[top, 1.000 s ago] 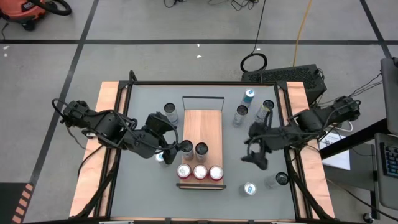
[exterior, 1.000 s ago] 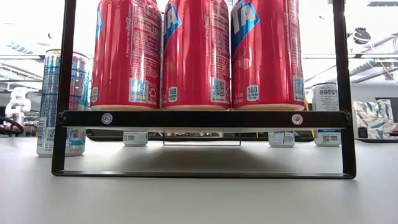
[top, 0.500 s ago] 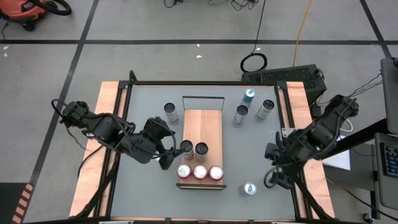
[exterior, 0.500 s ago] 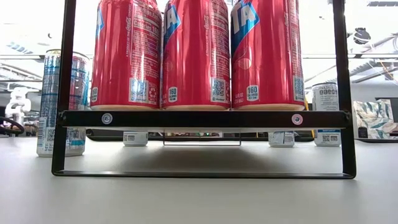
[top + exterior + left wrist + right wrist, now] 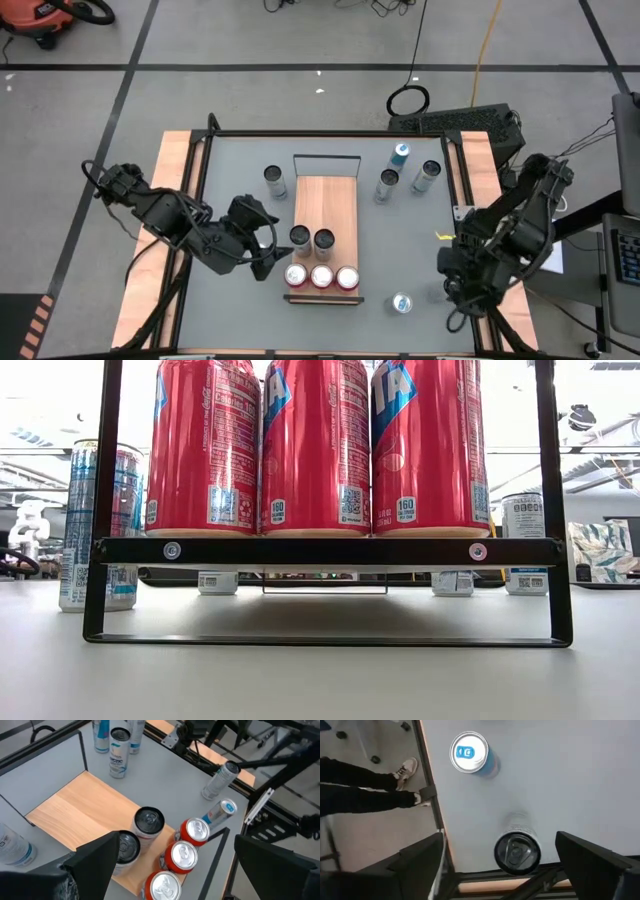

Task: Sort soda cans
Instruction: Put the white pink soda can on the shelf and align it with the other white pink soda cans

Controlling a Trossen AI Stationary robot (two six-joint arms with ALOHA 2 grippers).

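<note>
A wooden board [image 5: 325,200] in a black frame holds three red soda cans [image 5: 322,277] along its near edge, with two silver-grey cans [image 5: 312,238] behind them. My left gripper [image 5: 270,254] hangs open just left of those cans, which show between its fingers in the left wrist view [image 5: 149,822]. My right gripper [image 5: 453,292] stands open near the table's near right corner, pointing steeply down over a standing silver-grey can [image 5: 517,851] without touching it. A blue can [image 5: 401,303] stands just left of it.
More cans stand at the far end: a silver-grey one [image 5: 274,180] left of the board, two more [image 5: 387,183] [image 5: 428,175] and a blue one [image 5: 400,155] on its right. A person's legs [image 5: 365,785] show beyond the table's near edge.
My right gripper has swung from the middle right of the table toward the near right corner, sinking a little and tipping more steeply down until it stands over the silver-grey can. My left gripper has drifted slightly toward the near edge. No can has moved.
</note>
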